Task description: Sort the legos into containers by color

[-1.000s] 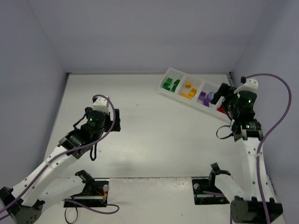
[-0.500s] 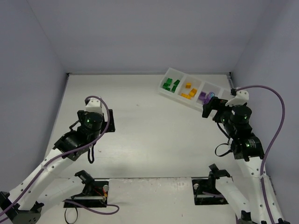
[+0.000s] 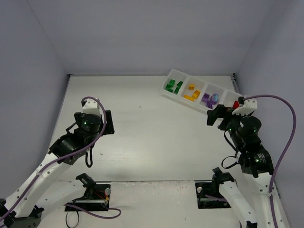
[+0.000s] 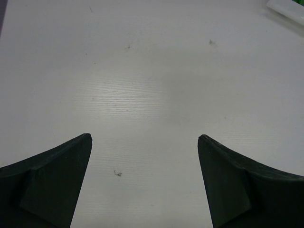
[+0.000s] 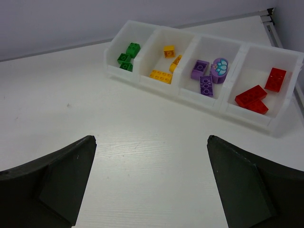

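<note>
The long translucent white tray (image 5: 156, 88) stands at the back right, also seen in the top view (image 3: 186, 101). Its four compartments hold green bricks (image 5: 127, 53), orange-yellow bricks (image 5: 164, 66), purple bricks (image 5: 203, 78) with the rounded pale-topped piece (image 5: 220, 70), and red bricks (image 5: 256, 92). My right gripper (image 5: 149, 145) is open and empty over bare table in front of the tray; in the top view it (image 3: 219, 115) is near the tray's right end. My left gripper (image 4: 145, 140) is open and empty over bare table at the left (image 3: 108, 122).
Walls close the table on the left, back and right. A corner of the tray (image 4: 289, 7) shows at the top right of the left wrist view. The arm bases and cable mounts (image 3: 95, 192) sit at the near edge.
My right gripper has drawn back from over the tray's red end toward me. My left arm has shifted slightly to the left.
</note>
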